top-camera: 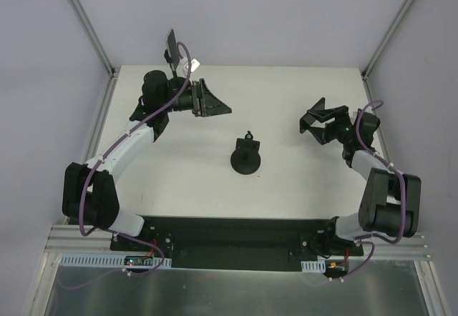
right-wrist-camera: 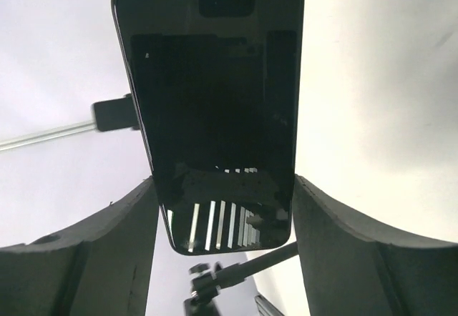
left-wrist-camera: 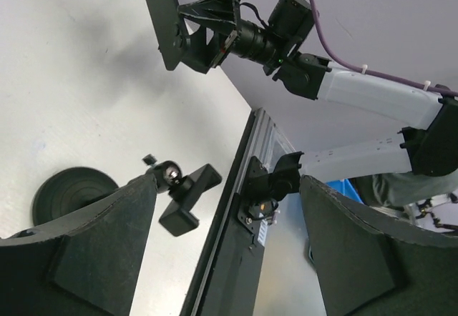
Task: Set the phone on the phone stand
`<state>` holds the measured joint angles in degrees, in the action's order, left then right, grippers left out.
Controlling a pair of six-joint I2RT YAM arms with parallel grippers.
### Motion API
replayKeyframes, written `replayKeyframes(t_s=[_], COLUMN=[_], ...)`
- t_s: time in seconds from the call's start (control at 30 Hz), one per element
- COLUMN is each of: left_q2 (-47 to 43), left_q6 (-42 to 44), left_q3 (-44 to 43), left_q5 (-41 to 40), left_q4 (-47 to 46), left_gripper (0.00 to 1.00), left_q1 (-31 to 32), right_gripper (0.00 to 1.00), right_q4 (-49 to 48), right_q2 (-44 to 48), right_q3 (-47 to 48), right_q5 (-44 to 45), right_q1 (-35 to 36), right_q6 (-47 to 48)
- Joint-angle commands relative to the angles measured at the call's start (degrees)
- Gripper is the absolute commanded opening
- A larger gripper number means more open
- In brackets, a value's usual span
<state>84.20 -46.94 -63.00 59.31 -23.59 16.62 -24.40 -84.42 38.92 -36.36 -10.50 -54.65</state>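
Jaws of the left gripper [top-camera: 213, 100] stand wide apart with nothing between them. It sits over the rear left of the white table [top-camera: 286, 87] and points to the right.

Near the table's centre is the black phone stand [top-camera: 245, 159]. Its round base lies flat on the surface and its clamp head [left-wrist-camera: 187, 200] is raised on a short neck.

Well to the right of the stand, the right gripper [top-camera: 320, 119] is clamped on the phone [right-wrist-camera: 215, 109]. Its two fingers [right-wrist-camera: 79, 259] press the phone's long edges near one end. The dark screen faces the wrist camera and mirrors a row of bright stripes.

From above, the phone is hard to separate from the black fingers, so its tilt is unclear. In the left wrist view it looks lifted off the table, apart from the stand.
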Motion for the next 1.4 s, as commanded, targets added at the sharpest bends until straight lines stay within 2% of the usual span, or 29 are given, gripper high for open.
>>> replayKeyframes(t_s=[0.0,0.13,0.27,0.3,0.37,0.4,0.5,0.7,0.8,0.93,0.97,1.17,1.27,1.37], left_q2=[-5.27,-8.70,-11.77,-12.48,-15.03,-15.82,-18.80,-20.30,-21.88,-23.29,-23.38,-22.24,-21.89,-21.89], left_q6=[12.55,22.05,29.34,30.75,35.83,37.52,42.27,43.95,44.48,44.91,45.00,44.74,44.57,44.65], left_q3=[-2.83,-3.71,-2.48,-1.95,-0.29,0.24,2.18,4.64,7.18,9.21,9.21,8.69,8.42,8.51], left_q5=[-4.36,-10.50,-16.58,-17.99,-23.67,-26.15,-31.70,-35.57,-38.29,-41.20,-41.55,-43.31,-43.05,-43.05], left_q4=[4.51,13.20,15.15,15.16,15.85,16.03,16.04,13.32,11.03,8.57,8.57,9.35,9.62,9.71], left_gripper=[0.78,0.73,0.69,0.69,0.70,0.75,0.81,0.82,0.80,0.71,0.64,0.47,0.45,0.49], left_q1=[3.41,7.71,12.11,13.16,16.76,17.99,21.86,25.30,25.74,25.74,25.74,25.83,25.83,25.83], right_gripper=[0.01,0.01,0.01,0.01,0.01,0.01,0.01,0.01,0.01,0.01,0.01,0.01,0.01,0.01], right_q4=[-13.12,-14.18,-10.33,-9.10,-5.49,-4.70,-2.58,-5.29,-7.31,-11.27,-11.54,-10.58,-10.49,-10.23], right_q2=[9.09,15.15,23.22,24.73,28.24,29.13,31.07,29.06,26.51,23.52,23.25,22.90,22.99,22.90], right_q3=[-3.05,-4.02,-3.41,-3.23,-2.18,-1.57,0.10,1.86,2.57,2.48,2.57,4.59,5.03,5.38], right_q5=[-1.27,2.07,9.01,13.20,17.70,21.55,28.34,38.36,40.31,41.98,42.68,45.58,46.46,46.64], right_q1=[1.53,6.96,13.91,15.50,20.94,22.88,30.17,44.75,48.45,52.07,52.60,56.82,58.14,58.93], right_q6=[-10.81,-15.21,-15.84,-15.14,-14.17,-13.56,-11.97,-11.71,-12.49,-14.60,-15.04,-14.34,-13.73,-13.64])
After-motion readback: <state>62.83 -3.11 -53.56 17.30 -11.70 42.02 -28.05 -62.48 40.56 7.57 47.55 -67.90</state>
